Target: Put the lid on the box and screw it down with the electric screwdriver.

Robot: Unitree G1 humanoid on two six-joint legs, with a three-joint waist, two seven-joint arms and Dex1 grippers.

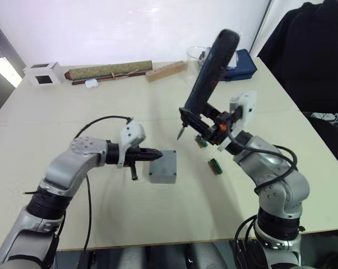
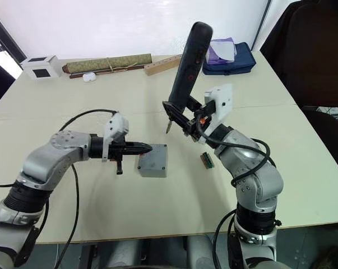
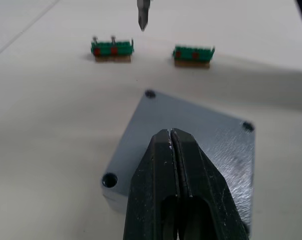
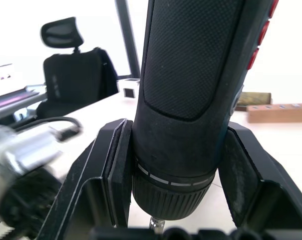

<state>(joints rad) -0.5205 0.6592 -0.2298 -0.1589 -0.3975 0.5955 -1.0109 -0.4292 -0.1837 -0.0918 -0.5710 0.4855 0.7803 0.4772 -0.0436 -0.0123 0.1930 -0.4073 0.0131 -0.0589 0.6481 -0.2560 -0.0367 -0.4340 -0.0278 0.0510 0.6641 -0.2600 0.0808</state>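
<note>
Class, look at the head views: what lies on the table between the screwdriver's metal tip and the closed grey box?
Nothing: bare table between the screwdriver tip and the box; both head views show it.

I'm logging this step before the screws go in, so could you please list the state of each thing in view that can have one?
lid: seated on the box, closed, screw holes showing at the corners.
electric screwdriver: held tilted above the table, bit pointing down, clear of the lid.
left gripper: shut, fingers pressed together, hovering above the lid.
right gripper: shut on the electric screwdriver.
</note>
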